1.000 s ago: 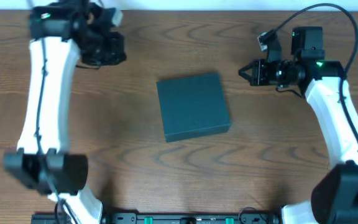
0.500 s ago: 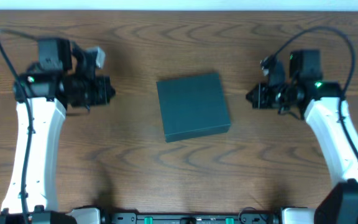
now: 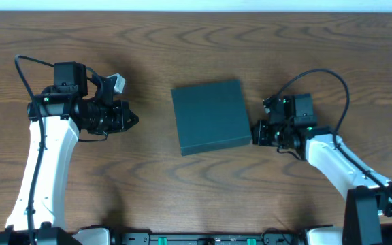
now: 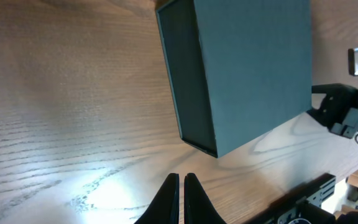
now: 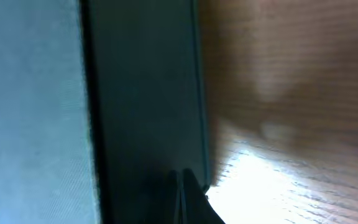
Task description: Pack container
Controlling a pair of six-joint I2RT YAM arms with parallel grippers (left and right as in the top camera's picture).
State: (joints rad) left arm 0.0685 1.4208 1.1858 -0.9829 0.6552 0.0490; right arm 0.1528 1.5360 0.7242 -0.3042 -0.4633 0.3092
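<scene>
Container (image 3: pixel 211 117): dark green, matte, lid down flat. It sits at the middle of the wooden table (image 3: pixel 182 41).

Orientation: the outline is close to square from overhead, so I cannot pick out a long axis with confidence. The box is turned a little anticlockwise against the table edges, with its far edge rising toward the right. The left wrist view shows one darker side wall and a near corner aimed toward that camera. Which side carries the hinge cannot be told.

Left gripper (image 3: pixel 132 120): fingers pressed together and holding nothing. The tips aim at the container's left side from well apart, with bare wood between them.

Right gripper (image 3: pixel 256 133): fingers pressed together and holding nothing. It is low at the container's near right corner. In the wrist view the tips lie against or just beside the dark side wall, but the blur hides whether they actually touch.
</scene>
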